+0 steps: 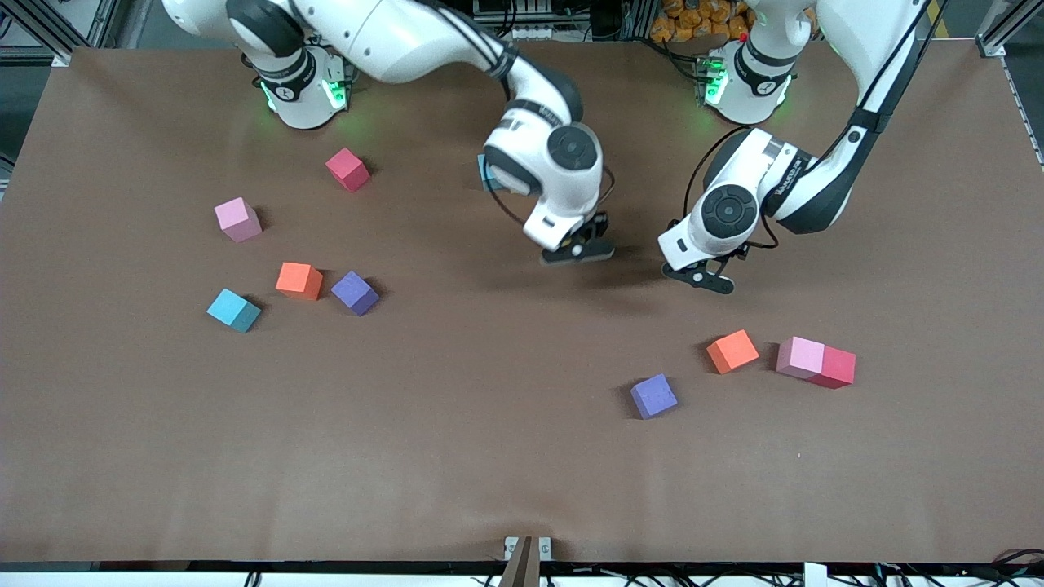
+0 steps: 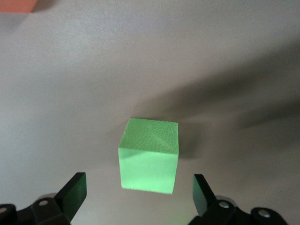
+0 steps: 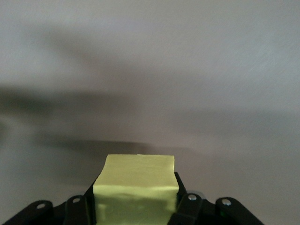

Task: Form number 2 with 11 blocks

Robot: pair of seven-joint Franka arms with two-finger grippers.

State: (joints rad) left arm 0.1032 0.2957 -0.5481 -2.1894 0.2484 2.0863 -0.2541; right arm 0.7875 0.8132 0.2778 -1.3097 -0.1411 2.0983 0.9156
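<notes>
My right gripper (image 3: pixel 136 190) is shut on a yellow block (image 3: pixel 137 180) and hangs over the middle of the table (image 1: pixel 506 456); in the front view its hand (image 1: pixel 577 249) hides the block. My left gripper (image 2: pixel 138 183) is open, with a green block (image 2: pixel 149 154) lying on the table between and just ahead of its fingertips. The hand (image 1: pixel 700 275) covers that block in the front view. Loose blocks lie toward the right arm's end: pink (image 1: pixel 238 220), orange (image 1: pixel 298 280), purple (image 1: pixel 355 293) and cyan (image 1: pixel 233 311). Orange (image 1: pixel 732 351), purple (image 1: pixel 654 396) and pink (image 1: pixel 800 357) lie toward the left arm's end.
A red cube (image 1: pixel 348 169) lies near the right arm's base. Another red cube (image 1: pixel 833 368) touches the pink block at the left arm's end. A cyan edge (image 1: pixel 487 175) peeks out beside the right arm's wrist. An orange corner (image 2: pixel 16 5) shows in the left wrist view.
</notes>
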